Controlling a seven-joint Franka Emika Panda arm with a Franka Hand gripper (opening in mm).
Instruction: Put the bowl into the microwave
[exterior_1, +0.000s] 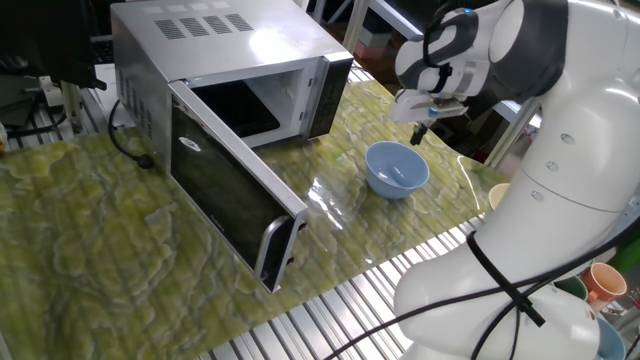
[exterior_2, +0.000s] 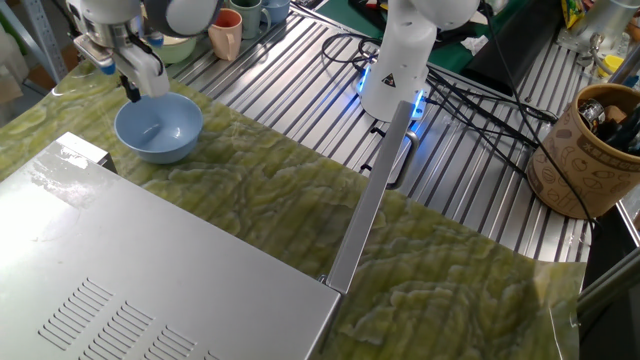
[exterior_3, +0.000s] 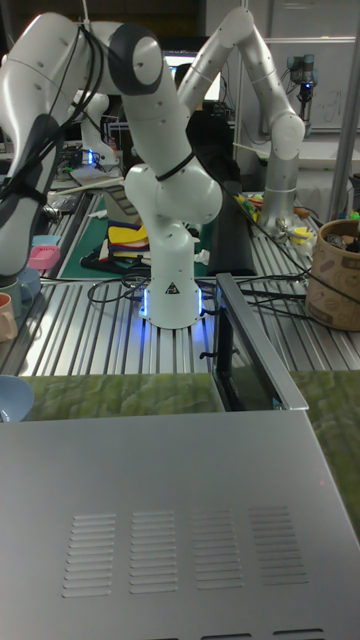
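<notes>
The bowl (exterior_1: 397, 169) is sat upright on the green mat (exterior_1: 90, 220), just right of the microwave (exterior_1: 215, 70), and nothing's been picked up yet, so this looks like the approach step before the grasp. The gripper (exterior_1: 422, 126) is hung above the bowl's far rim, clear of it, with nothing held; the fingers look close together, but whether they're fully closed can't really be told from these shots. In the other fixed view the gripper (exterior_2: 132, 88) is seen over the bowl (exterior_2: 158, 128) at its rim edge too. Next, the claw would probably need to be opened and lowered so one finger goes inside the rim and one outside, since a pinch on the wall seems the only way that glossy thing gets held. The microwave door (exterior_1: 232, 195) is swung wide open toward the near side, and the cavity is left open and looks empty, so room is there. The tricky bit is likely the control strip side (exterior_1: 332, 95), which sits between bowl and opening, so the bowl would have to be lifted and carried round to the front. The mat's right edge is close by, with metal slats (exterior_1: 340, 310) beyond it. In the tall view only a sliver of the bowl (exterior_3: 12, 398) is caught.
</notes>
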